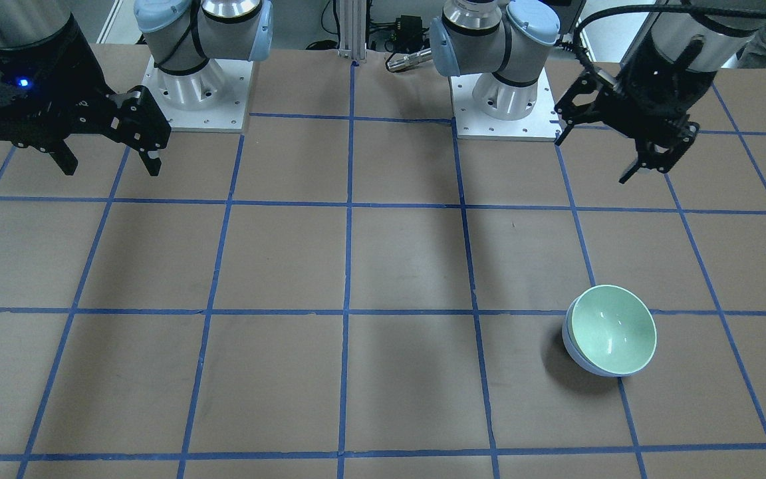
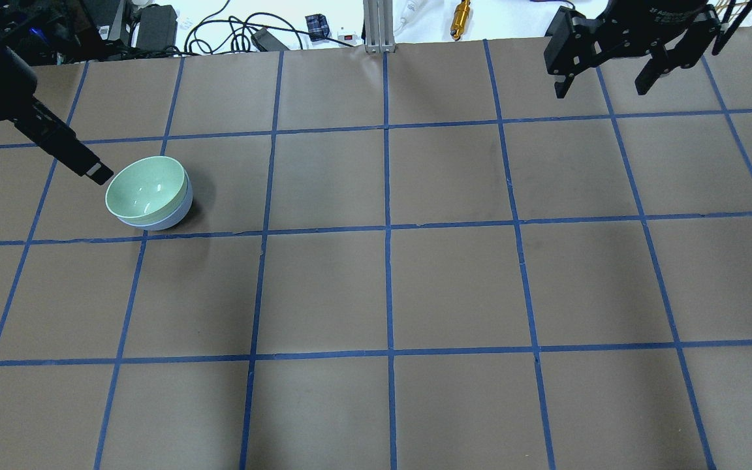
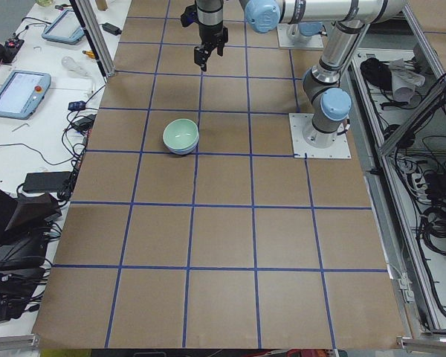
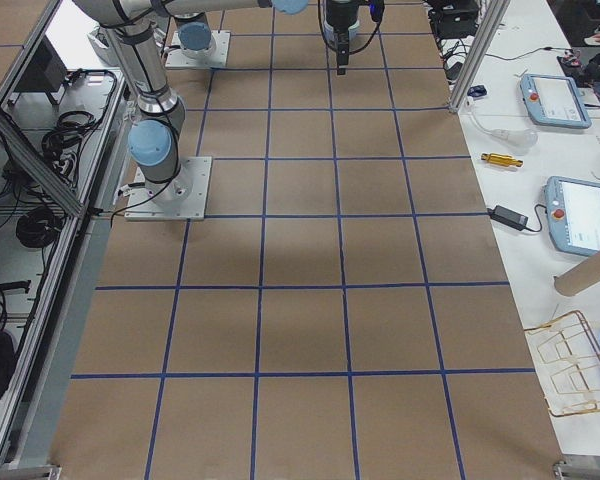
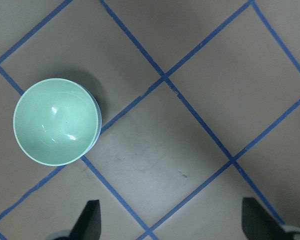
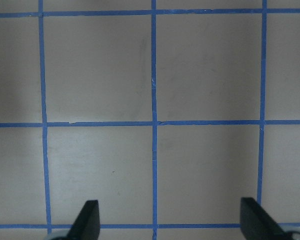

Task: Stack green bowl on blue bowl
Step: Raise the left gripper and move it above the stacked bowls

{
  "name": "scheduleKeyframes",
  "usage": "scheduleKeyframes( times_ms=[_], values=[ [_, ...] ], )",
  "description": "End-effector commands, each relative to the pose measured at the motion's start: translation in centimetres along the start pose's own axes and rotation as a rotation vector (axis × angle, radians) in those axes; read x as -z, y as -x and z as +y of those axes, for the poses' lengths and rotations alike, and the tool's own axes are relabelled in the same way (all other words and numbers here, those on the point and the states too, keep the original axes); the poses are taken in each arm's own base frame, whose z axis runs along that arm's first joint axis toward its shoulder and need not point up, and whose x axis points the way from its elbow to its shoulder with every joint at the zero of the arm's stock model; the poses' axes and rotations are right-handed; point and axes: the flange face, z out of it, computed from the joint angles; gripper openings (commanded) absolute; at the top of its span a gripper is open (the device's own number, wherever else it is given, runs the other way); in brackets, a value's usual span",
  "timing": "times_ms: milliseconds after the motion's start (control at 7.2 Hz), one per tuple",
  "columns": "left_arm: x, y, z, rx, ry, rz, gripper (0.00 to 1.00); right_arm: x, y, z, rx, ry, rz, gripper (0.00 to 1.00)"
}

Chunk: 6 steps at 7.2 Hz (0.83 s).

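Left gripper (image 1: 590,161), front-facing view: raised over the table (image 1: 356,266) near its own base, jaws spread wide, nothing held, nothing touched. Right gripper (image 1: 112,169): also raised, spread wide, empty. Green bowl (image 1: 614,329): seated upright inside the blue bowl (image 1: 572,351), on the left arm's side, apart from both grippers.

Overhead view. Left gripper (image 2: 92,168): seen edge-on, one finger showing, so spread not readable from here; tip near the green bowl (image 2: 144,190) rim. Blue bowl (image 2: 170,219): only a band showing under the green one. Right gripper (image 2: 599,90): at the far right corner, jaws apart, empty.

Left side view. Left gripper (image 3: 208,53): hanging high; nested bowls (image 3: 181,136) on the table below.

Right side view. Right gripper (image 4: 340,45): hanging at the far end.

Left wrist view. Left gripper (image 5: 172,222): fingertips (image 5: 90,220) far apart, bare table between; green bowl (image 5: 56,121) off toward upper left.

Right wrist view. Right gripper (image 6: 171,222): fingertips (image 6: 87,220) far apart, only table with blue tape grid (image 6: 153,122) beneath.
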Motion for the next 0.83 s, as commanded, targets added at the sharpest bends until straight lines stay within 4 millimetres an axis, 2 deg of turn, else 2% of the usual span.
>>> scheduleKeyframes(
  times_ms=[0,139,278,556,694],
  values=[
    [-1.6,-7.0,-4.2,0.254,-0.009,-0.012,1.00,0.0,0.0,0.0,0.000,0.000,0.000,1.00],
    [-2.0,-7.9,-5.0,0.366,-0.005,-0.015,1.00,-0.1,0.0,0.0,0.000,0.001,-0.001,1.00],
    [-1.4,-7.4,-4.9,0.425,0.006,-0.090,1.00,-0.1,0.0,-0.1,0.000,0.001,-0.001,1.00],
    [-0.1,-6.2,-4.4,0.451,-0.015,-0.118,1.00,0.0,0.0,0.0,0.000,0.000,0.000,1.00],
    [0.8,-5.4,-4.8,0.465,-0.035,-0.122,1.00,0.0,0.0,0.0,0.000,0.000,-0.001,1.00]
  ],
)
